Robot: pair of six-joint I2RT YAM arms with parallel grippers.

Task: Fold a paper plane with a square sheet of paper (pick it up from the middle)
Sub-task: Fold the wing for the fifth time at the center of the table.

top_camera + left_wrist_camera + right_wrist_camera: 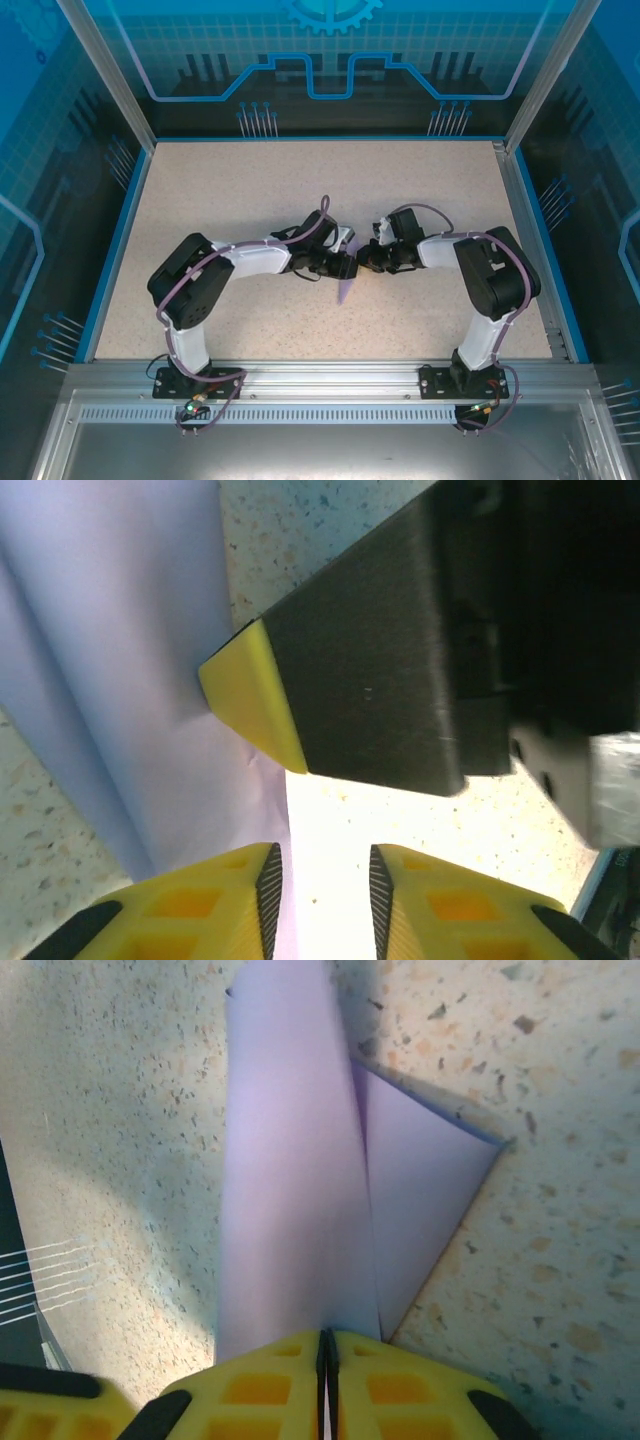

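**Table**: I see a speckled beige top with a blue border, set inside an enclosure of blue printed panels.

**Left arm** and **right arm**: both bend inward from their bases at the near edge. Their wrists meet around the middle of the table.

**Paper sheet**: plain lavender, unmarked, and not flat. In the right wrist view I read a long folded band running away from the fingers. A crease runs down one side of it, and a pointed flap is spread beside it with its corner lying on the tabletop. In the top view the sheet shows as a narrow purple strip running near to far between the two wrists, about the centre of the table.

**Right gripper**: nearly shut, with its fingertips on top of the paper sheet. Its yellow fingertips meet with only a thin line between them, and the band passes beneath both of them. In the left wrist view, one yellow-tipped black finger touches the sheet.

**Left gripper**: released, with the jaws partway apart. A clear gap shows between the yellow pads. One pad sits over the sheet's edge, and I see nothing pinched.
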